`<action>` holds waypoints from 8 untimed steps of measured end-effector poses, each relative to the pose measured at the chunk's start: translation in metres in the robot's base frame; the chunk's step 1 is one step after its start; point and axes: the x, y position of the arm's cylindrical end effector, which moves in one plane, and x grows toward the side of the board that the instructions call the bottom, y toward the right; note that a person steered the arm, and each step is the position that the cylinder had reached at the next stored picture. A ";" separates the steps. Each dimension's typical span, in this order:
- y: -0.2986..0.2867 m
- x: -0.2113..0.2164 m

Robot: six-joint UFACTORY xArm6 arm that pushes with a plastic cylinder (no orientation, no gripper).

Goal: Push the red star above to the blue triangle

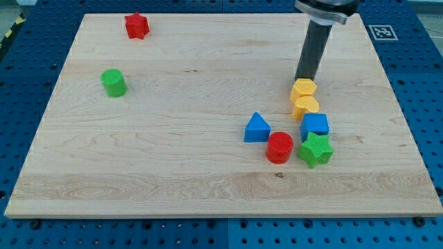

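Note:
The red star (pixel 137 26) lies near the board's top left corner. The blue triangle (pixel 257 128) sits right of centre, in the lower half. My tip (pixel 302 79) is at the right side, just above and touching or nearly touching the yellow hexagon (pixel 303 88). The tip is far to the right of the red star and up and to the right of the blue triangle.
A green cylinder (pixel 113 83) stands at the left. Below the hexagon lie a yellow heart-like block (pixel 305 106), a blue cube (pixel 315 126), a green star (pixel 315 149) and a red cylinder (pixel 279 147). The wooden board (pixel 173 166) rests on a blue pegboard.

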 end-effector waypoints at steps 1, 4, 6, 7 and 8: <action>0.009 0.001; -0.021 -0.010; -0.056 0.005; -0.033 0.006; -0.017 0.007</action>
